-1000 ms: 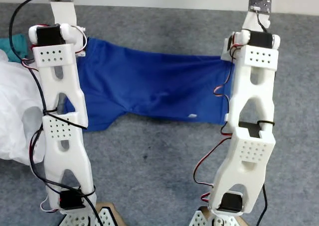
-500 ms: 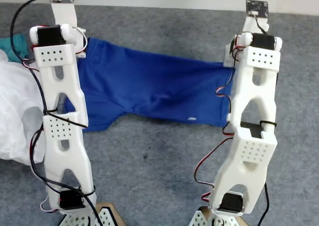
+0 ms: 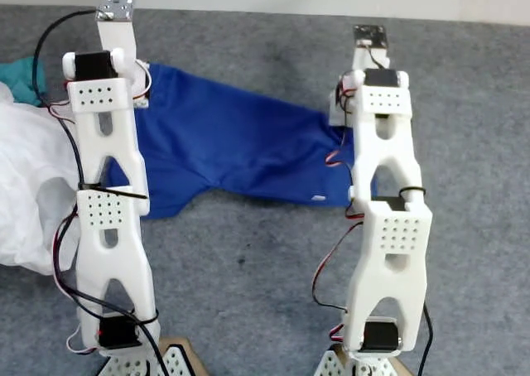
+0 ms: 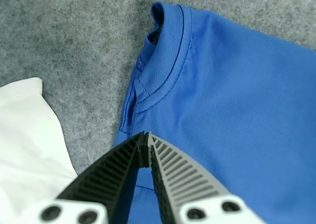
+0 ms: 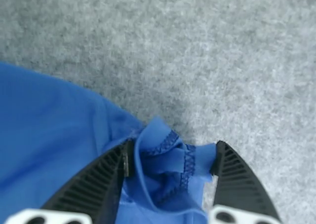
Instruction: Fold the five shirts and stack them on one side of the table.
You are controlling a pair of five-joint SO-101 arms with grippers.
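Blue shirt (image 3: 248, 148) spread flat on the grey table (image 3: 248, 277), running from 11 o'clock across to about 1 o'clock in the high view, with an arm over each end. From up there the arms cover both grippers, so over to the wrist views. Left end effector (image 4: 144, 140): fingers pressed together above the shirt's edge, just beside the collar (image 4: 168, 51), with the neckline stitching plain to see. Right end effector (image 5: 170, 156): open around a bunched wad of hem (image 5: 165, 147), the fabric crumpled between its fingers and bare table just past it. Back in the high view, a white shirt (image 3: 25, 177) sits heaped at 9 o'clock, and a teal cloth (image 3: 21, 69) peeks out at 10 o'clock.
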